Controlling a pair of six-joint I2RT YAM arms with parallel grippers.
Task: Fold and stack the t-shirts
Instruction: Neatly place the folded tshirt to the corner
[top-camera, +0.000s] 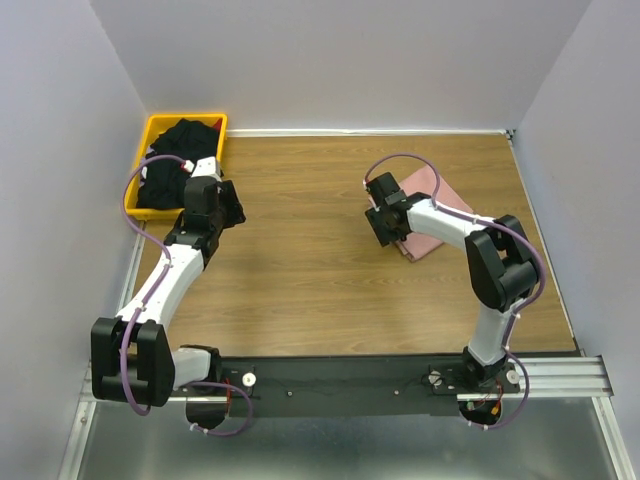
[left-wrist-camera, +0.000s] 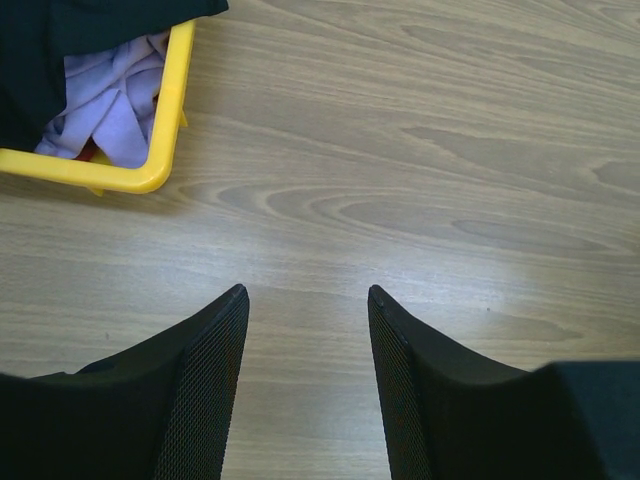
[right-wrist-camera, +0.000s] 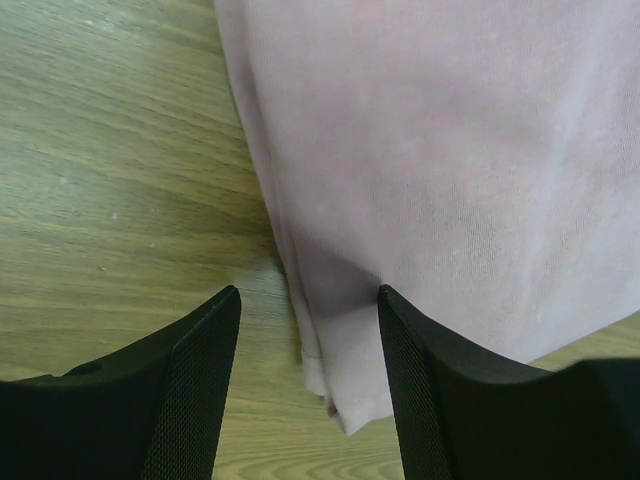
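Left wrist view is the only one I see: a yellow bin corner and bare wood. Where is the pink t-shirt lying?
Observer: The pink t-shirt lies folded on the right part of the table, far from your left tool.
Operator: Is the right arm holding it?
Observer: No. The right tool is open over the shirt's folded edge and grips nothing.
Operator: How many shirts are in the bin?
Observer: I cannot count them. The black t-shirts fill the yellow bin in a crumpled heap.
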